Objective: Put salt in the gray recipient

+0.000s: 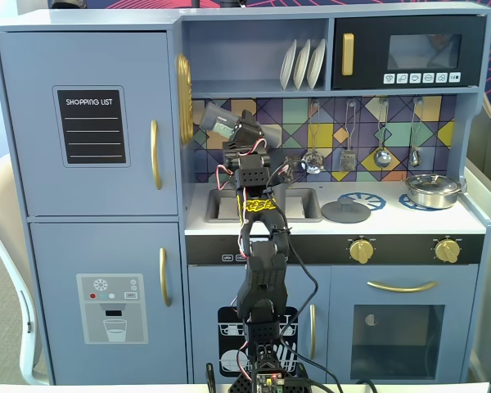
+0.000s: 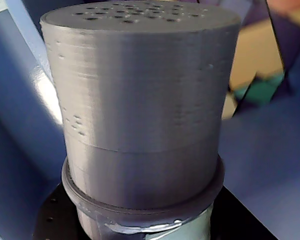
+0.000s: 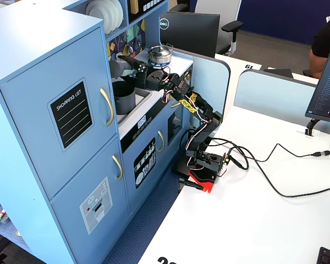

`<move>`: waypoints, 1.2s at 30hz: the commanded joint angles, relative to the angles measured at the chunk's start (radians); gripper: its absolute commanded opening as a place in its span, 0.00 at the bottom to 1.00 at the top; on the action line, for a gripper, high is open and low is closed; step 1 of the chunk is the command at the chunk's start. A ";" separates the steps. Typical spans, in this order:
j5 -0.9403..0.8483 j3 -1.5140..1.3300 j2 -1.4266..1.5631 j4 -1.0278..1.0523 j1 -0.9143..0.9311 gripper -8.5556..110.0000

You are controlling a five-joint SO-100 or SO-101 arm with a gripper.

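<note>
My gripper (image 3: pixel 131 65) is shut on the salt (image 3: pixel 119 67), a slim gray shaker held tilted, almost level, in front of the backsplash. The shaker's capped end hangs above the gray recipient (image 3: pixel 124 97), a dark matte pot that stands in the sink area; only one fixed view shows the pot. From the front, the salt (image 1: pixel 216 121) points up to the left from the gripper (image 1: pixel 236 131). In the wrist view the salt (image 2: pixel 140 100) fills the picture, its holed cap on top and its pale green label at the bottom. It hides most of the gripper (image 2: pixel 145 225).
A flat gray lid (image 1: pixel 345 211) lies on the counter. A shiny steel pan (image 1: pixel 432 190) sits on the right burner. Utensils (image 1: pixel 382 155) hang on the backsplash and plates (image 1: pixel 303 64) stand on the shelf above. Cables (image 3: pixel 275 165) run across the white desk beside the arm's base (image 3: pixel 204 168).
</note>
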State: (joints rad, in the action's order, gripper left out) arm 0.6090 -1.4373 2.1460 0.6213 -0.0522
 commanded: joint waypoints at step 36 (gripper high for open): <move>0.448 0.012 -0.179 -0.202 -0.014 0.07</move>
State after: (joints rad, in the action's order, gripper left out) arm 1.0600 -1.4711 1.9466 0.4602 -0.0491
